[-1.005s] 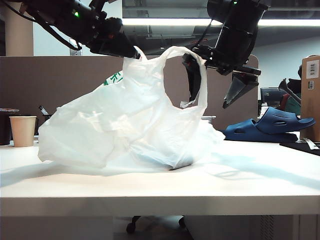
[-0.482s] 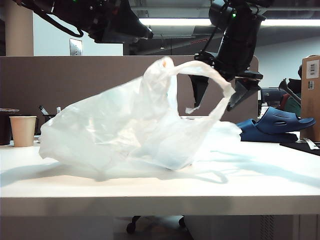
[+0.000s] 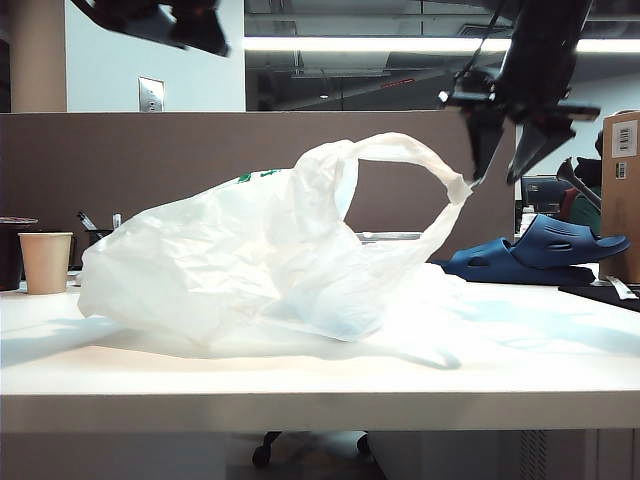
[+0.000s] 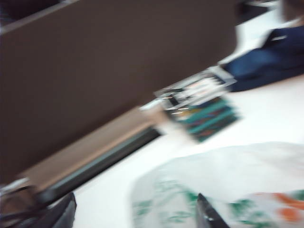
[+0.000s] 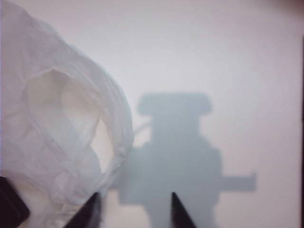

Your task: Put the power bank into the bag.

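Bag [image 3: 260, 260]: lies slumped on surface [image 3: 320, 385], centre; one handle loop [image 3: 400, 150] arches up twd right side. Was held up at both handles a sec ago, now sagged lower and wider.
Power bank: not visible in any view; earlier a dark edge showed at the bag's base, so prob. inside, can't confirm now.
Left tool [image 4: 142, 225]: high at upper left in ext. view, well clear of bag, has let go of its handle. Wrist view blurred; two dark tips apart at the edge, bag print between them, nothing held. Open.
Right tool [image 3: 508, 160]: up at right, just beside the loop's outer end. Fingers [image 5: 90, 211] apart but narrower than before; handle sits against one finger, not between. No hold seen.
Change: both handles dropped, both arms lifting away.
Task status: judged as release/retreat stage; near done if the bank is inside.
Other: paper cup [image 3: 46, 261] far left; blue sandals [image 3: 545, 250] at right; boxes [image 4: 204, 104] behind bag.
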Tool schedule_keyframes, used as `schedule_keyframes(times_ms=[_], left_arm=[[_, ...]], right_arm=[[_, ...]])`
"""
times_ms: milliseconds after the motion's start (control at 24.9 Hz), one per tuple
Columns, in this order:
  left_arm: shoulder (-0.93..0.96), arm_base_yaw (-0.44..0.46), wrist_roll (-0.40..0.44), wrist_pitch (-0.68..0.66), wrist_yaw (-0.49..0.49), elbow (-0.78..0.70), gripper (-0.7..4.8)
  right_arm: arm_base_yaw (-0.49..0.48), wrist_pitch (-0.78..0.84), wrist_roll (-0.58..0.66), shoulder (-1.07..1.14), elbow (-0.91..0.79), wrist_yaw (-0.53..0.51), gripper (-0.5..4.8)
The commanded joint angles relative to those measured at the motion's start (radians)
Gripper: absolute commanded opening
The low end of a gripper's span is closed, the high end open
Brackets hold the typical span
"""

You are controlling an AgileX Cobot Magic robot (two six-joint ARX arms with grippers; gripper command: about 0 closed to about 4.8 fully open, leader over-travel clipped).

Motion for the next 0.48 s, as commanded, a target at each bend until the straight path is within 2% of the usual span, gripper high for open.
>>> schedule_keyframes(times_ms=[40,201,241,281,442,482], left_arm=[[-0.045,0.004,0.068,0.012,-0.104,0.002,2.97],[-0.088,0.035,0.064,0.009,-0.115,0.002,1.63],[-0.099,0.048,0.065,0.005,-0.115,0.002,1.22],[-0.108,0.061,0.064,-0.002,-0.115,0.002,1.07],[-0.158,0.128,0.064,-0.041,-0.115,0.002,0.97],[-0.171,0.143,0.064,-0.051,-0.115,0.002,0.51]], right_arm=[[-0.009,0.006,-0.017,-0.05,0.006,-0.001,1.07],[-0.031,0.006,-0.042,-0.103,0.006,-0.001,0.02],[-0.04,0.006,-0.044,-0.112,0.006,-0.001,-0.05],[-0.052,0.002,-0.044,-0.124,0.006,-0.001,-0.05],[-0.105,-0.038,-0.047,-0.183,0.006,-0.001,-0.05],[-0.119,-0.046,-0.048,-0.198,0.006,-0.001,-0.05]])
